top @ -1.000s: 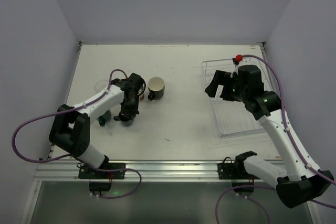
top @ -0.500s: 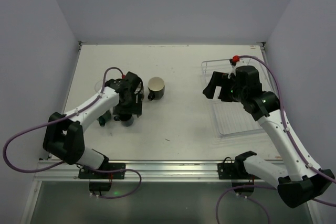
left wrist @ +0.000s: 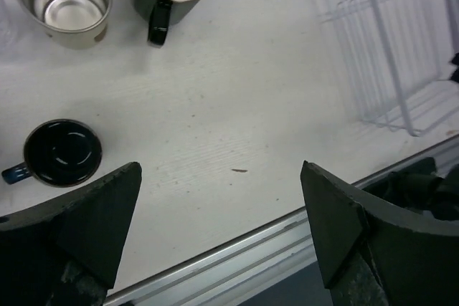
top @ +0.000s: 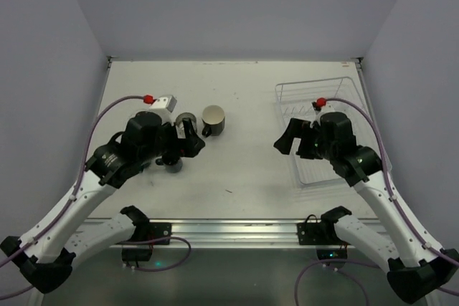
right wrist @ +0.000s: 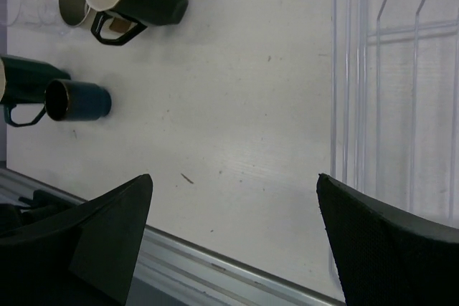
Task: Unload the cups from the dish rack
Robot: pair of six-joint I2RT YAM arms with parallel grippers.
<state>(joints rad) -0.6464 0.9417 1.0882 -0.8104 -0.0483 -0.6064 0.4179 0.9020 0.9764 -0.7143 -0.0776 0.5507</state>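
- Top view: the left gripper (top: 191, 138) has pulled back off the cup cluster on the left side of the table (top: 244, 91). It now hangs raised beside the steel cup (top: 185, 120) and the cream-lined mug (top: 213, 120), touching neither. A second ago it was down over the small dark-blue cup (top: 173, 166) nearer the front, so that looks like a drop-off just finished. The right gripper (top: 288, 138) has barely shifted and floats just left of the dish rack (top: 297, 89) at the table's right edge.
- Left wrist view: the jaws are spread wide with nothing between them (only bare tabletop below). The steel cup and cream-lined mug stand upright at the top of the frame. The dark-blue cup stands alone nearer the left finger, and the rack's white wires show at far right.
- Right wrist view: this one is also wide open and empty. The cups sit grouped well apart from the rack: mug, steel cup, dark-blue cup, plus a teal mug (right wrist: 25, 84) and clear glasses (right wrist: 29, 1) at the frame's edge. The stretch of rack it sees holds no cup.
- Read on it: unloading looks done or close to it. The right arm hides part of the rack from above, though, so one last cup can't be ruled out.
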